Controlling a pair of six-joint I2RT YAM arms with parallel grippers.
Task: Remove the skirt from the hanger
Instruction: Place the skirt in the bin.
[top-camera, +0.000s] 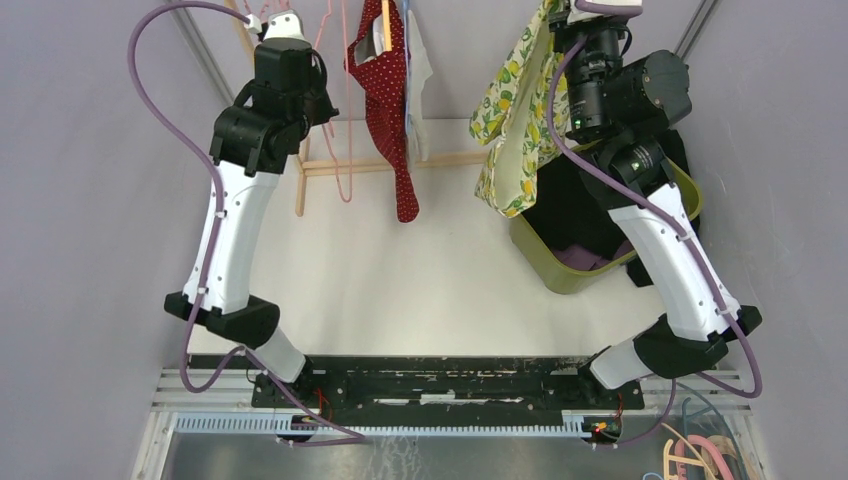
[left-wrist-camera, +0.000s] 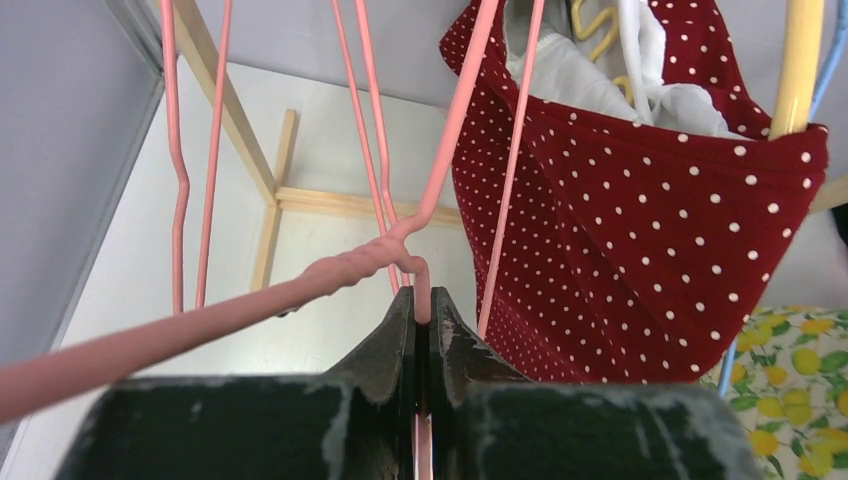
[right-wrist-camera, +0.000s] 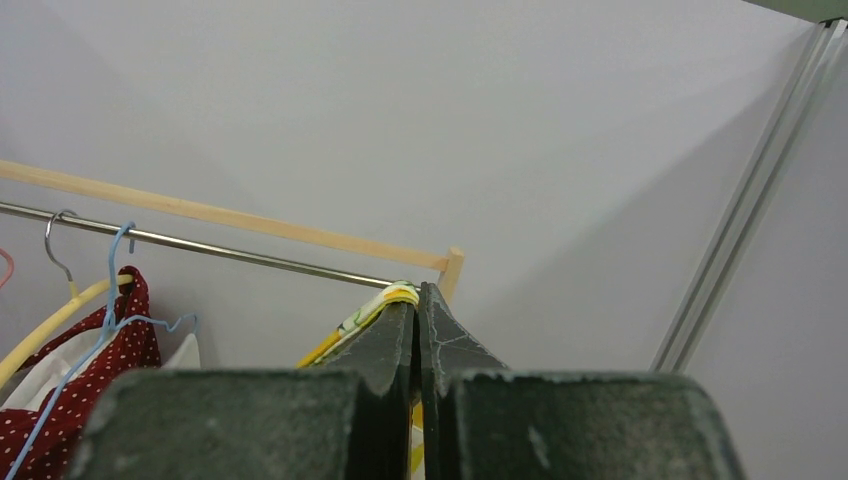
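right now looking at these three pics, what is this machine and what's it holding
These are two robot arms bolted to a table. The wide picture looks down from above; the other two come from a camera on each wrist. The left gripper is shut on a pink wire hanger. The right gripper is shut on a lemon-print skirt. A red dotted garment hangs on the wooden rack, and a green bin stands on the table.

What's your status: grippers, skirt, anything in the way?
Left gripper shut on pink hanger. Right gripper shut on lemon-print skirt, hanging by green bin. Red dotted garment close beside hanger.
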